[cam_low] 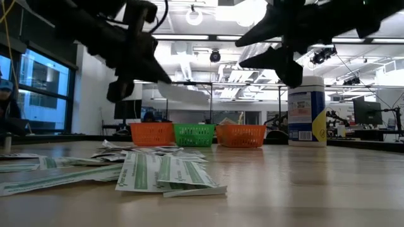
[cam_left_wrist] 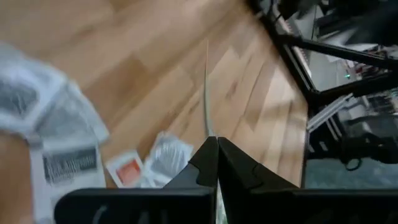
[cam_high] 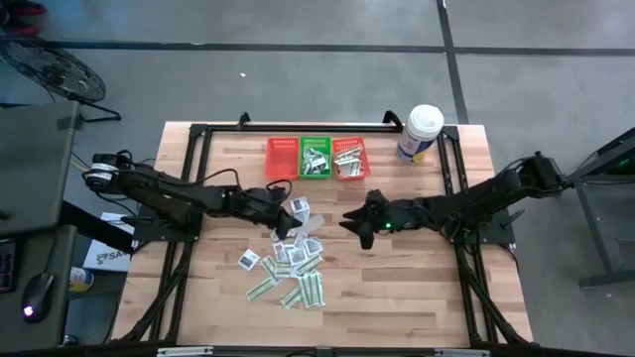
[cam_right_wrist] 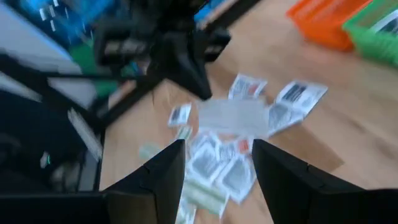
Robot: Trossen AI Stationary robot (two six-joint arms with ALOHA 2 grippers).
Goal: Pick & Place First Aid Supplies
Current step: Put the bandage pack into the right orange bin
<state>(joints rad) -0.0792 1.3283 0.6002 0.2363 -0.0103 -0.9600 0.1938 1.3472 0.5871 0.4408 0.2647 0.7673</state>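
Left hand pressed together, pinching a thin packet edge-on, just above the packet pile; baskets lie beyond it, toward the counter's far edge. Right hand spread, empty, beside the pile. Wooden counter, open workshop behind.

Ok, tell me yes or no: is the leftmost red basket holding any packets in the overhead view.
No: the leftmost red basket shows only bare mesh, while the green basket and the other red basket hold packets.
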